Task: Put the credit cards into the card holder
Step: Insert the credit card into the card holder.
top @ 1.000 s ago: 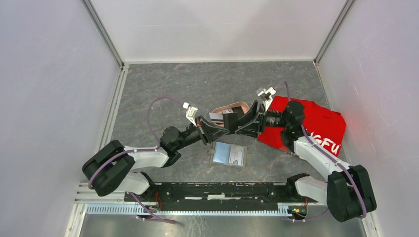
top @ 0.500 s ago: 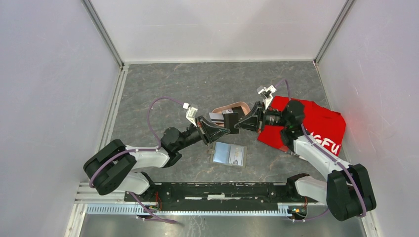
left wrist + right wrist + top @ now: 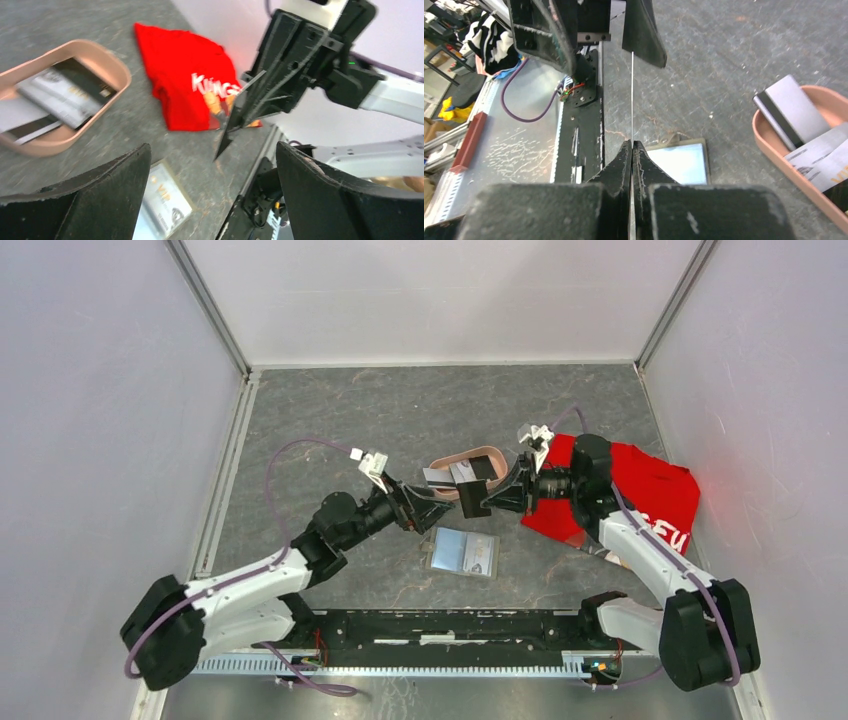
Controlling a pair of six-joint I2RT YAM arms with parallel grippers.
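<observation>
My right gripper is shut on a thin credit card, held above the table; in the right wrist view the card shows edge-on, sticking out from my closed fingertips. My left gripper is open, just left of the card and apart from it; nothing sits between its fingers. The card holder lies flat on the table below both grippers, with a pale card face marked VIP in it. More credit cards lie in the pink tray.
The pink oval tray sits just behind the grippers. A red cloth with white letters lies at the right under my right arm. The black base rail runs along the near edge.
My right gripper closed on the card that the left one held. The left gripper then opened and drew back to the left, away from the card.
</observation>
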